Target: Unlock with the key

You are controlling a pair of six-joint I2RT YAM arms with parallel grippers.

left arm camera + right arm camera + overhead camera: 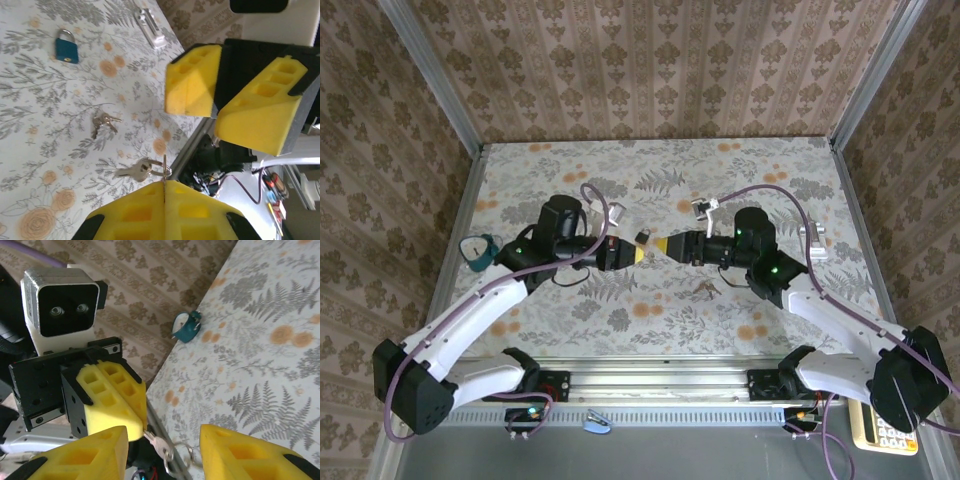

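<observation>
Key (134,172): on its ring, up off the table (740,180), pinched in the left gripper (634,255), about mid-table. Left jaws are clenched on it, with the blade caught between the yellow pads and the ring sticking out sideways.

Right gripper (667,248): nose to nose with the left one. Its jaws stand apart, one on either side of the key in the right wrist view, not touching it and holding nothing.

Teal alarm clock: far off at the left edge of the table, nobody near it.

Blue padlock (66,46): flat on the table about mid-table, just beyond the grippers, shackle closed, also untouched.

Spare keys (102,122): a second bunch lying loose on the table, on the near side of the grippers and a little to the right.

White bracket (150,27): near the right edge, not in play.

Progress, as I judge it: early.
- Done: key is picked up.
- In hand: looks like a pass or regrip of the key between the two grippers.
- Left: secure a padlock, line the blade up with the keyhole, insert it, turn it and pop the shackle.

No lock is held and no key is in any lock.
</observation>
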